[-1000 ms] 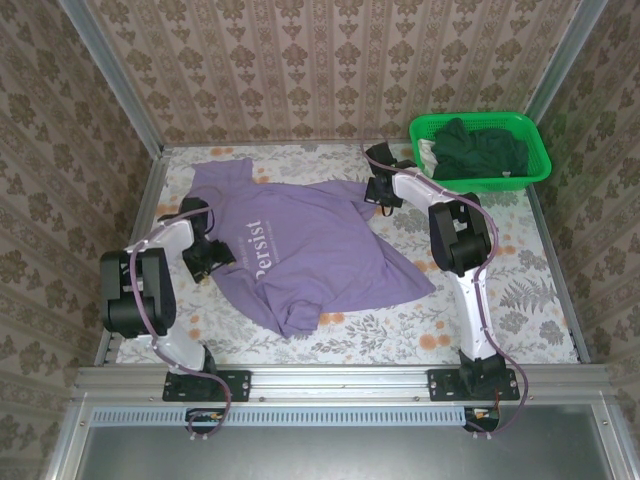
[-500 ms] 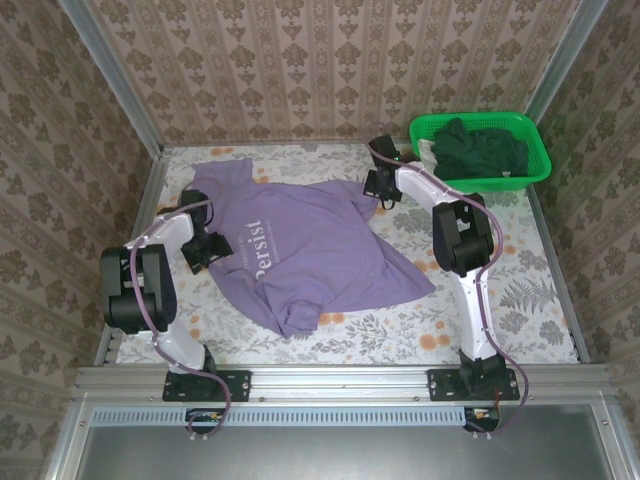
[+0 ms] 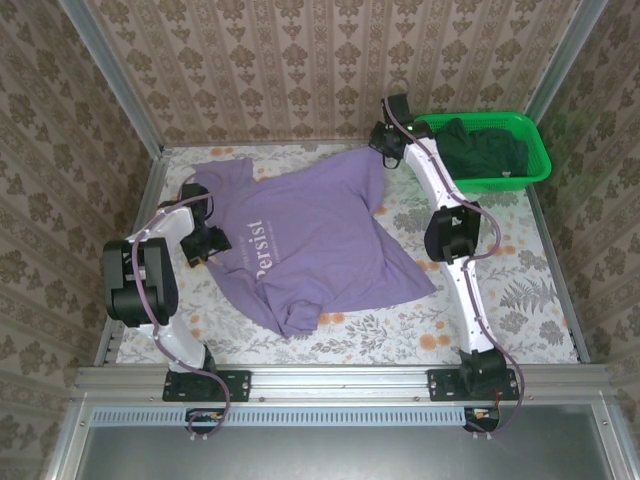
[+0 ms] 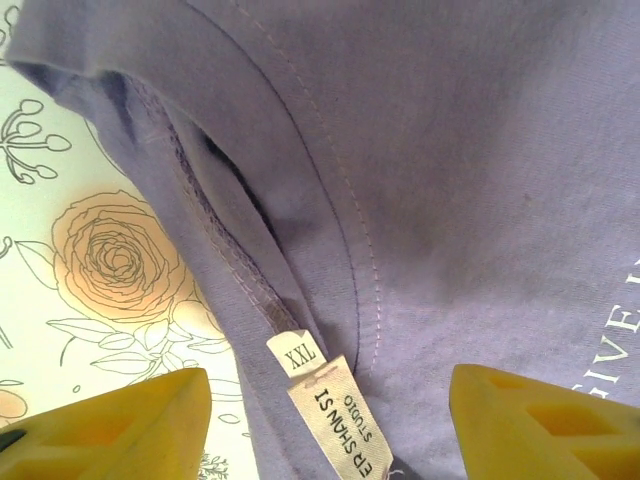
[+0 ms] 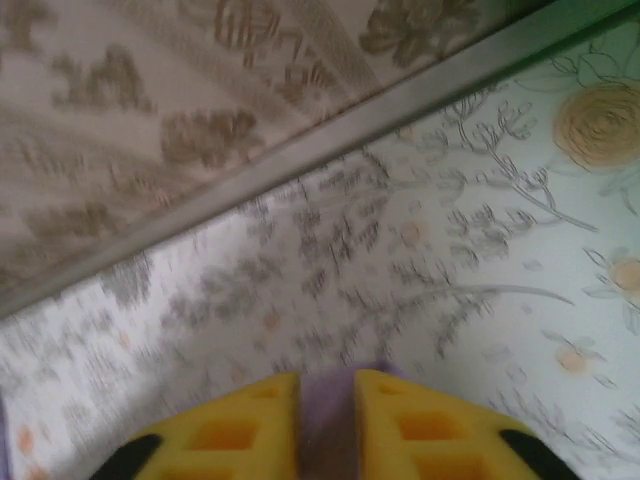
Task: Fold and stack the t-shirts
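The lavender t-shirt (image 3: 310, 240) lies spread on the floral table, white lettering up, with one edge stretched toward the back wall. There my right gripper (image 3: 386, 140) pinches that edge. In the right wrist view a strip of purple cloth (image 5: 325, 425) sits between the nearly closed fingers of the right gripper (image 5: 325, 385). My left gripper (image 3: 200, 244) hovers at the shirt's left side. In the left wrist view the left gripper (image 4: 328, 388) stands open over the collar (image 4: 300, 250) and its white size label (image 4: 335, 415), touching nothing. Dark green t-shirts (image 3: 482, 148) lie bunched in the basket.
A bright green plastic basket (image 3: 541, 166) stands at the back right corner, just right of my right gripper. Patterned walls and a metal frame rail (image 5: 300, 150) close the table's back edge. Bare floral tablecloth (image 3: 500, 290) shows at the right and along the front.
My right gripper has travelled from the shirt's back right hem corner toward the back wall, dragging the lavender cloth with it. The left gripper has crept slightly toward the back along the collar.
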